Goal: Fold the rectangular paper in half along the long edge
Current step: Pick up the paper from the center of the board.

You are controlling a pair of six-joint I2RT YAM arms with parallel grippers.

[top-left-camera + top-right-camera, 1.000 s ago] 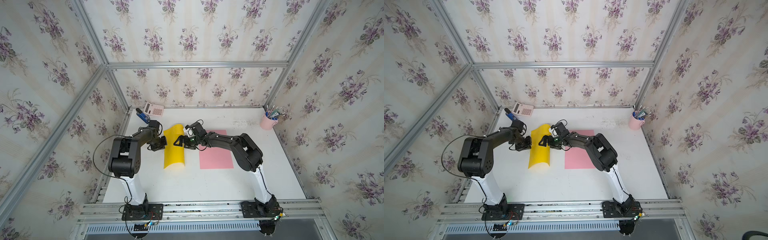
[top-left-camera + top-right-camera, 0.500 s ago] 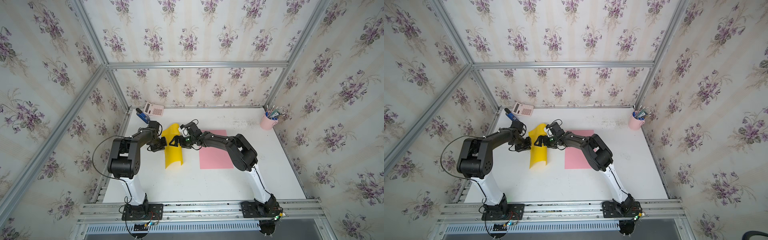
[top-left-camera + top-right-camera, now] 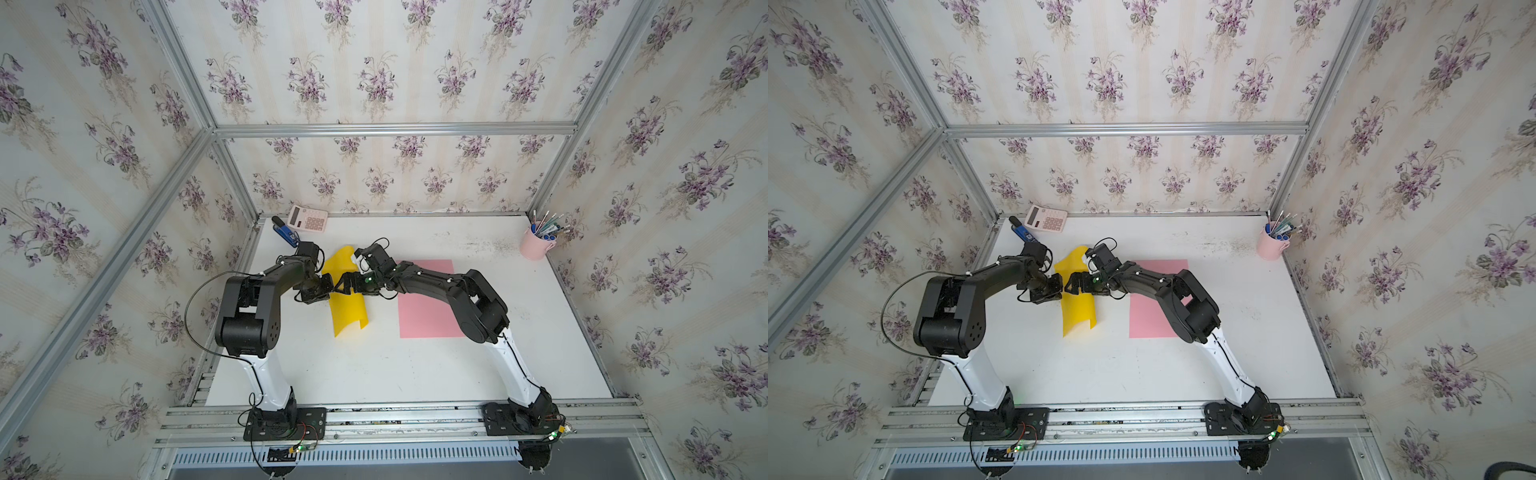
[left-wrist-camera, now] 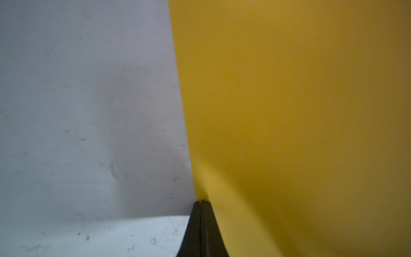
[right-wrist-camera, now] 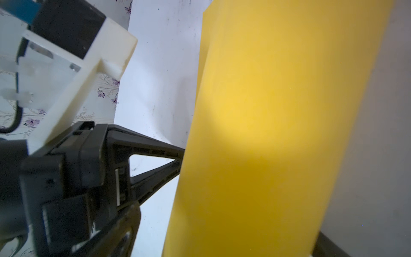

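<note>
The rectangular paper [image 3: 348,309] is a yellow sheet on the white table, curled over lengthwise with its right side arched up; it also shows in the other top view [image 3: 1077,313]. My left gripper [image 3: 329,287] is shut on the paper's left long edge, and its fingertips [image 4: 202,202] pinch the yellow paper [image 4: 289,111] there. My right gripper [image 3: 347,284] stands open, straddling the curled paper just right of the left gripper. In the right wrist view the arched yellow paper [image 5: 278,133] fills the middle and the left gripper's fingers [image 5: 155,155] reach its edge.
A pink sheet [image 3: 424,316] lies flat to the right, under the right arm. A calculator [image 3: 308,218] and a blue tool [image 3: 286,232] sit at the back left. A pink pen cup [image 3: 536,246] stands at the back right.
My right gripper has moved left over the yellow paper, close to the left gripper. The paper's curl has been pushed further over and looks narrower. The left gripper has kept its grip.
</note>
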